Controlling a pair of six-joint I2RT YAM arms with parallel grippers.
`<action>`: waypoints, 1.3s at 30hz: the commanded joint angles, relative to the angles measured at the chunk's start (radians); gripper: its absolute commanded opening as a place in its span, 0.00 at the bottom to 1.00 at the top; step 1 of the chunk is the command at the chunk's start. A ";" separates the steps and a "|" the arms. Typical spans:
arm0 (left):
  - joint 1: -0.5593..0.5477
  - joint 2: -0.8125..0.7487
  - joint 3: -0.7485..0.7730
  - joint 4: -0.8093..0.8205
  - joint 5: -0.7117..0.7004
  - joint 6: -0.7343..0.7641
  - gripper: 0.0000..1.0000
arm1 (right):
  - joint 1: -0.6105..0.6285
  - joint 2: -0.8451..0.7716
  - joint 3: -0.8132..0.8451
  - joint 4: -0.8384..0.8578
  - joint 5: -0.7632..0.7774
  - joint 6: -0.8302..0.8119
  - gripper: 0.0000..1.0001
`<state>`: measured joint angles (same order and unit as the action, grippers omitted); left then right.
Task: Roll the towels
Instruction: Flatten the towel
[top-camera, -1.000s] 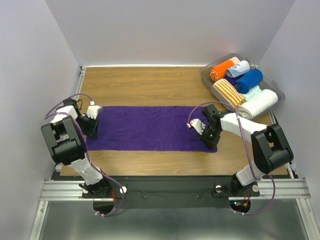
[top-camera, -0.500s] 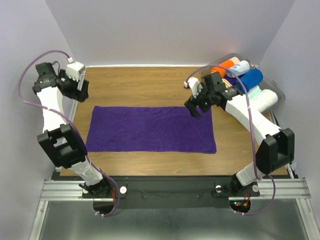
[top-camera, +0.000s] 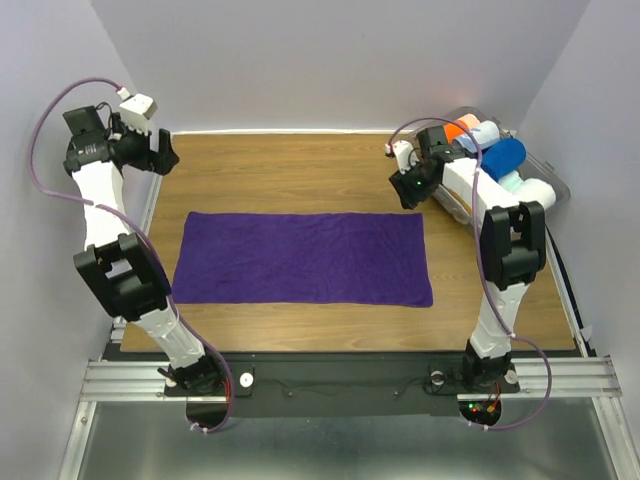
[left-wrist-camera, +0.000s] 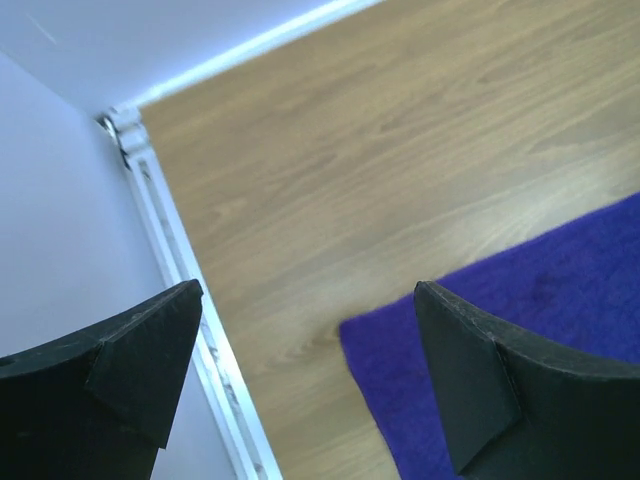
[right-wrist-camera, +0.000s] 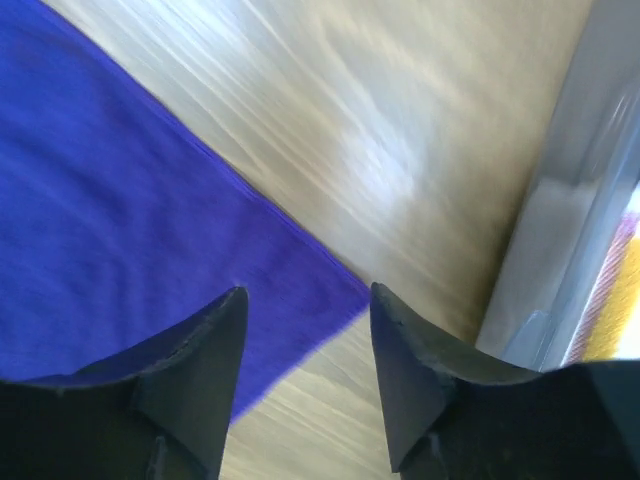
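The dark purple cloth towel lies flat and fully spread in the middle of the wooden tabletop. Its long axis runs left to right, parallel to the table's near edge, so one short end faces each of my arms. The royal blue cloth towel is already a fat roll and sits with other rolls in the clear plastic bin at the table's far right corner. I judge the purple one to be the job in hand.

My right gripper hangs above bare wood just off the towel's far right corner, between that corner and the bin wall. Its fingers stand apart with nothing between them, and its wrist view shows the towel's corner directly below them. My left gripper is raised over the table's far left corner, spread wide and holding nothing. The towel's far left corner shows low in its view, toward the near side and the table's centre.

A roll, as I see it, has to start at a short end and travel along the long axis. My right arm is the nearer one, beside the right short end. My left arm would have to come down and toward the near edge to reach the opposite end. Neither gripper touches the cloth.
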<state>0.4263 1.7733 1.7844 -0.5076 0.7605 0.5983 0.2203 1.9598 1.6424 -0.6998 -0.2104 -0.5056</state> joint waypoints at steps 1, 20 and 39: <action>-0.009 -0.035 -0.091 -0.006 -0.018 0.031 0.97 | -0.056 0.017 0.063 -0.073 0.029 -0.076 0.51; -0.012 -0.026 -0.164 -0.029 -0.015 0.090 0.92 | -0.059 0.125 0.046 -0.073 0.131 -0.284 0.44; -0.014 0.003 -0.171 -0.020 -0.029 0.092 0.90 | -0.059 0.206 0.076 -0.075 0.163 -0.300 0.11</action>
<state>0.4183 1.7790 1.6112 -0.5320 0.7250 0.6765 0.1703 2.1532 1.6894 -0.7906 -0.0624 -0.7895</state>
